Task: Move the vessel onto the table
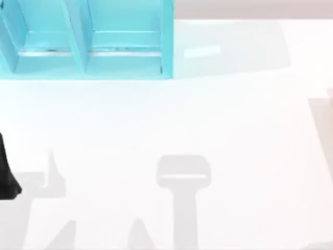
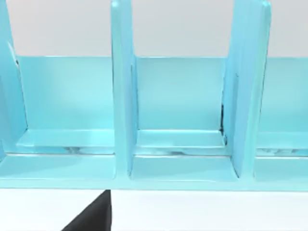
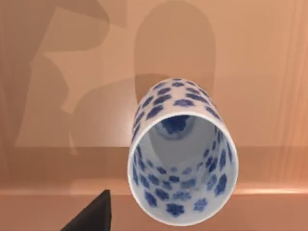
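In the right wrist view, a dark tip of the right claw point(image 3: 91, 214) is showing at the edge nearest to the camera, and I cannot tell if this claw is released or clenched. Just beyond it, the vessel point(image 3: 183, 154) is standing with its open mouth turned toward the camera. It is white with blue flower marks inside and outside, and no writing is readable on it. It is resting on a tan, wood-coloured surface point(image 3: 269, 72), not on the white counter, and shadows are falling on that surface behind it.

In the left wrist view, a dark tip of the left claw point(image 2: 94, 216) is pointing over the white counter point(image 2: 216, 211) toward the turquoise shelf unit point(image 2: 122, 96), whose upright dividers are making open compartments. I cannot tell this claw's state either.

In the top view, the left arm point(image 1: 6, 174) is staying at the counter's left edge, with the shelf farther away at the upper left.
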Controlling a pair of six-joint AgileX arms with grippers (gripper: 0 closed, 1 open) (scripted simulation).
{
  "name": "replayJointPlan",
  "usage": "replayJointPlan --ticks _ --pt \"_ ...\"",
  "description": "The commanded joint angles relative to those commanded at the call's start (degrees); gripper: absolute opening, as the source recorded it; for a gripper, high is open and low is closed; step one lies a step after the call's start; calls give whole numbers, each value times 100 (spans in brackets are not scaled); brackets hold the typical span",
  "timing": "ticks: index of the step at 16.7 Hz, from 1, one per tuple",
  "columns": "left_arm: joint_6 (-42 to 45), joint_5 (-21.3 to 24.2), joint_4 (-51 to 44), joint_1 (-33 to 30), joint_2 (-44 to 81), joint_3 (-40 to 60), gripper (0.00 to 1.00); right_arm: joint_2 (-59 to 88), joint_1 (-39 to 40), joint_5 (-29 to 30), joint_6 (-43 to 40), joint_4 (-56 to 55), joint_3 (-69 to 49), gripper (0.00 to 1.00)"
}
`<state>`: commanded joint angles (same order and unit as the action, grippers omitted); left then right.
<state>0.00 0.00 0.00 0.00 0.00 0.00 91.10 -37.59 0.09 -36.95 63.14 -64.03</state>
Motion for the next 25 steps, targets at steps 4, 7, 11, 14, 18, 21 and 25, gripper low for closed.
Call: replayJointPlan --ticks 4,7,11,14,18,21,25 --pt "0 0 0 0 0 0 100 272 1 0 5 -1114 788 100" --pt "0 0 0 0 0 0 100 363 -4 0 0 -1361 1003 100" --pt "0 0 0 0 0 0 100 363 -4 0 0 -1361 1003 92" --pt "0 0 0 0 0 0 100 363 -4 0 0 -1361 1003 70" --pt "0 0 0 0 0 0 100 363 -4 0 0 -1361 1003 40" --pt "0 0 0 0 0 0 100 363 -4 0 0 -1361 1003 17" --pt "0 0 0 0 0 0 100 363 -4 0 0 -1361 1003 0"
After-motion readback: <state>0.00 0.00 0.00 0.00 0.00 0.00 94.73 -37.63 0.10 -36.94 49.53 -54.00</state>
